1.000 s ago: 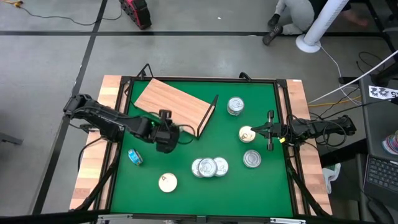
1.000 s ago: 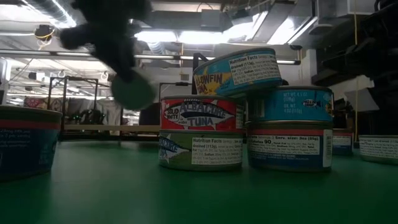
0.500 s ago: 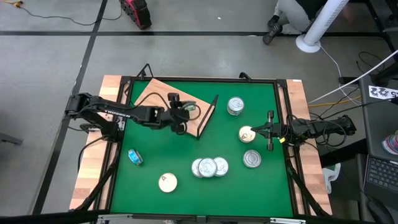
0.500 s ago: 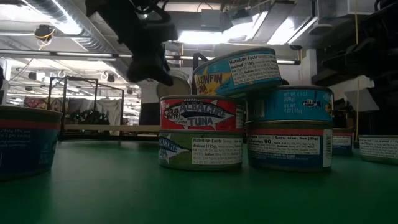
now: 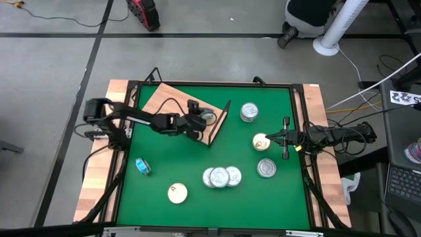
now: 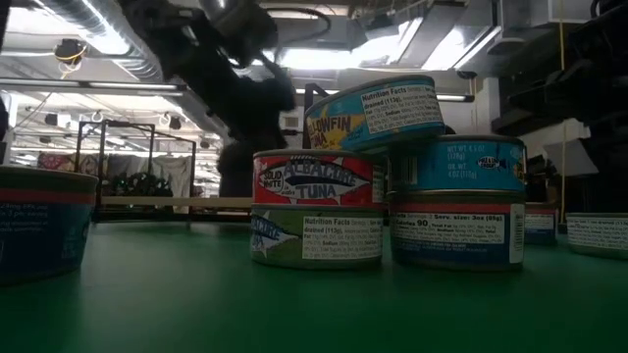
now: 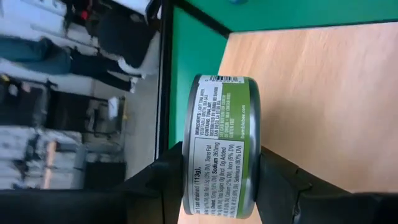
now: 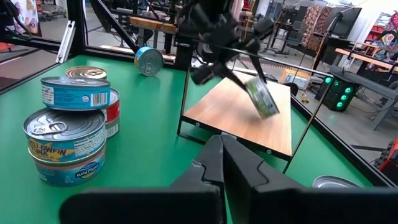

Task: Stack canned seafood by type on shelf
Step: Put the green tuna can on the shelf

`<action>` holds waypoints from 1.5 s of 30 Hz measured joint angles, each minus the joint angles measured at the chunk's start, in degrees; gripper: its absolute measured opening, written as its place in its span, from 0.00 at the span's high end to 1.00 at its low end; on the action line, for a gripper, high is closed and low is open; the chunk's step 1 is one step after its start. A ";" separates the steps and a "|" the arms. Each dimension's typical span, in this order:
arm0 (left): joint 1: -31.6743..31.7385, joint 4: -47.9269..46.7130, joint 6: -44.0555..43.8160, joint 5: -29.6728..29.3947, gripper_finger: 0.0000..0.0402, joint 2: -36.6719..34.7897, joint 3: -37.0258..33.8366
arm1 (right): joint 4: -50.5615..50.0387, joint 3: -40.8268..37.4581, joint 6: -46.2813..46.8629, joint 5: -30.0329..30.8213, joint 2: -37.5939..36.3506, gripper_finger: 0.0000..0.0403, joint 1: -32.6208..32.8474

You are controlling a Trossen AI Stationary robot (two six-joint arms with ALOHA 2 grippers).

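tin (image 7: 222,146), green-labelled, rigid and likely slick, pinched across its flat faces by left gripper (image 7: 217,180) over shelf (image 7: 323,93); right gripper (image 8: 222,155) pressed shut.

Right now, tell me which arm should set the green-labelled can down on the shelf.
Left. Its end effector already grips the green-labelled can, held on edge over the shelf. The right end effector is shut and empty, parked by the table's right edge beside a cream-topped can.

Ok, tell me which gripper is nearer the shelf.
Left. The left gripper hovers over the shelf holding a green-label can. The right gripper waits apart from it, shut beside a cream-topped can.
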 joint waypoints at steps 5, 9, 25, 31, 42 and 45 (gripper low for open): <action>-0.02 9.48 5.65 -1.98 0.62 5.26 0.15 | 0.01 0.00 0.01 -0.09 0.02 0.98 0.00; -0.15 10.33 8.81 -2.23 0.62 6.53 0.24 | 0.00 0.00 0.00 -0.09 0.02 0.98 0.00; -0.46 9.81 9.94 -2.11 0.62 6.64 0.17 | -0.02 0.00 0.00 -0.13 0.02 0.98 0.00; -0.44 9.59 7.34 -2.67 0.62 6.66 0.11 | -0.02 0.00 0.02 -0.13 0.02 0.98 0.00; -0.55 8.62 7.10 -2.12 0.57 6.91 1.44 | -0.02 0.00 0.01 -0.16 0.02 0.98 0.00; -0.61 8.06 6.86 -1.70 0.50 7.06 2.77 | -0.02 0.00 0.02 -0.16 0.02 0.98 0.00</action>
